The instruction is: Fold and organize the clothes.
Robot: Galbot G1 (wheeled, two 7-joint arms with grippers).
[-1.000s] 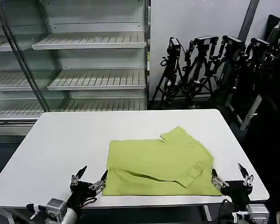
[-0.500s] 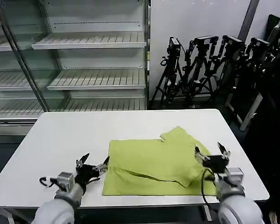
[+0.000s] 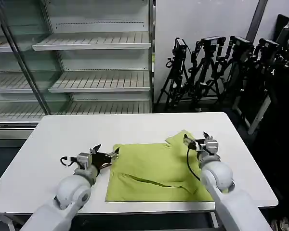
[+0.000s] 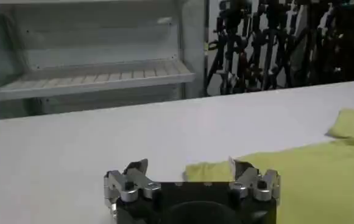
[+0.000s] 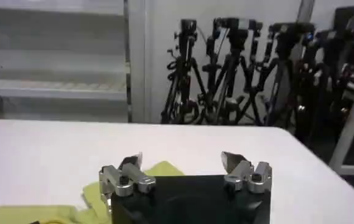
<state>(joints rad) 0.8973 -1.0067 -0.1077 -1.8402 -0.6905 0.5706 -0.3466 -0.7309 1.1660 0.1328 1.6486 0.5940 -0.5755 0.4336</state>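
The clothes are one lime yellow-green T-shirt (image 3: 159, 168), partly folded and lying flat on the white table (image 3: 67, 139), with a sleeve sticking out at its far right corner. My left gripper (image 3: 105, 153) hovers open at the shirt's far left corner; in the left wrist view that gripper (image 4: 187, 165) has the shirt's corner (image 4: 204, 172) between and beyond its fingers. My right gripper (image 3: 194, 140) is open over the sleeve at the far right. In the right wrist view the right gripper (image 5: 180, 160) stands above the sleeve tip (image 5: 161, 168). Neither holds cloth.
Empty metal shelving (image 3: 86, 72) stands behind the table on the left. Several black camera tripods (image 3: 216, 67) crowd the back right. The table's far edge and left side are bare.
Both arms have moved from the table's near edge toward the far side. The left gripper reached the shirt's far left corner, the right gripper the sleeve. The shirt has not moved.
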